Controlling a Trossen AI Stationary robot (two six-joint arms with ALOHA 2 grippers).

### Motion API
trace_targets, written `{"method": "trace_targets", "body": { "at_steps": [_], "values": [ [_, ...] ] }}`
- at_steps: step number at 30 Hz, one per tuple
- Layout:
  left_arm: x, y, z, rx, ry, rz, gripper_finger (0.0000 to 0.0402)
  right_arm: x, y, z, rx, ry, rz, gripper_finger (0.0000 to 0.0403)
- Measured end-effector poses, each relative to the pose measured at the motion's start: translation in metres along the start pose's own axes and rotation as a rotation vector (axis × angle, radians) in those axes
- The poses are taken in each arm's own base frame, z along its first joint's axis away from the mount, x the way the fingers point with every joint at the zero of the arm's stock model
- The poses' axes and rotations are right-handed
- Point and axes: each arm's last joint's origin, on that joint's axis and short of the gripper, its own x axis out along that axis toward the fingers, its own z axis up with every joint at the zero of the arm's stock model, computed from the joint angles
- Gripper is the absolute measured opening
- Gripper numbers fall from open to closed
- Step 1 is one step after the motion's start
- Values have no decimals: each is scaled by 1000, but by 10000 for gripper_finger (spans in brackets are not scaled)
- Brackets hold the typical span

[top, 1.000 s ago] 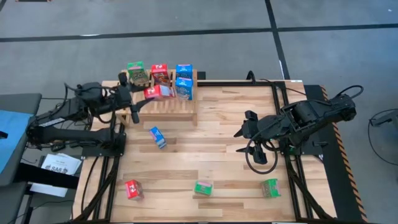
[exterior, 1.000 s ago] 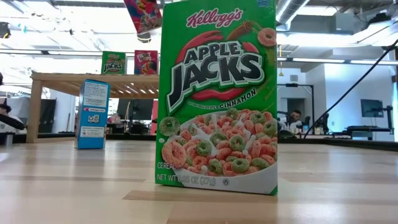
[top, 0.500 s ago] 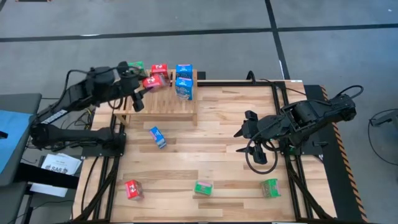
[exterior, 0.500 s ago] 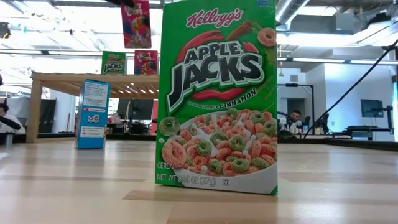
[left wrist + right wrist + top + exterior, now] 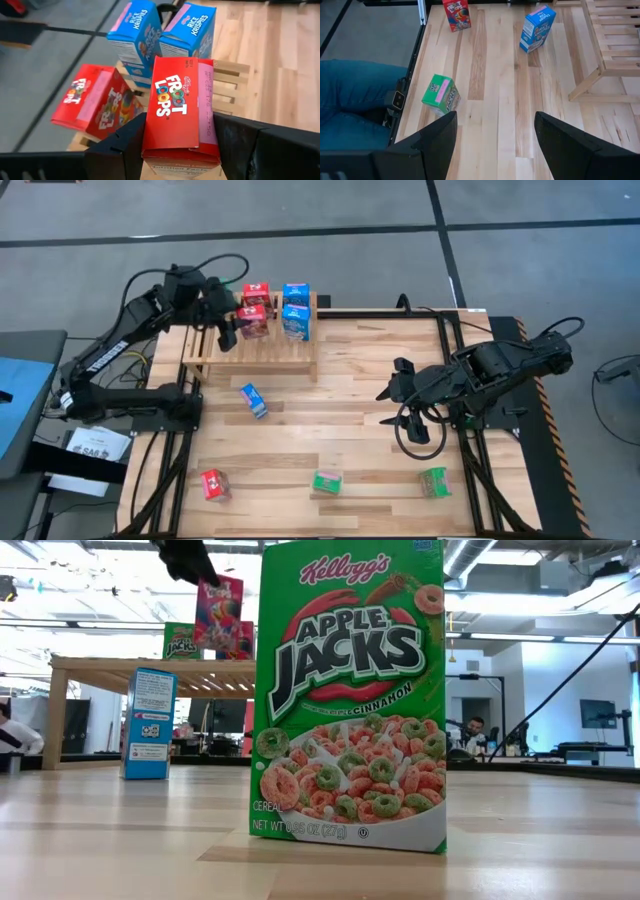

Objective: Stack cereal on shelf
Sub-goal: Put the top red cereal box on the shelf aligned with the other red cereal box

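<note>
— Two dark fingers of the left gripper (image 5: 177, 150) clamp a glossy red cardboard Froot Loops box (image 5: 178, 112) above the slatted wooden shelf (image 5: 265, 352).
— Its orientation?
— Roughly upright; in the low view it tilts slightly.
— And the right gripper (image 5: 402, 392)?
— Open over bare planks, holding nothing.

— Where do the boxes stand?
— Four atop the shelf (image 5: 262, 348) at the table's far left; one held box (image 5: 250, 320) above its slats; four more scattered across the table (image 5: 350, 430) nearer us.
</note>
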Motion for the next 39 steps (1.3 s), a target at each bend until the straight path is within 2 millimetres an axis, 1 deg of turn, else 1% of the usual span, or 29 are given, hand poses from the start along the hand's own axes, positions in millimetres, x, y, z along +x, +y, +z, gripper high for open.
{"method": "trace_targets", "body": {
  "at_steps": [5,10,15,17,21,27,39],
  "values": [
    [12,11,-3,-39,14,-61,181,0,0,0,0,0,0,292],
    [26,21,-7,-51,53,-75,181,0,0,0,0,0,0,292],
    [36,26,-9,-74,52,-130,181,0,0,0,0,1,0,292],
    [37,28,-10,-78,55,-127,181,0,0,0,0,1,0,292],
    [36,31,-11,-81,78,-68,181,0,0,0,0,1,0,292],
    [36,35,-13,-91,80,-54,181,0,0,0,0,1,0,292],
    [36,37,-7,-127,26,-31,186,0,0,0,0,0,0,292]
  ]
}}
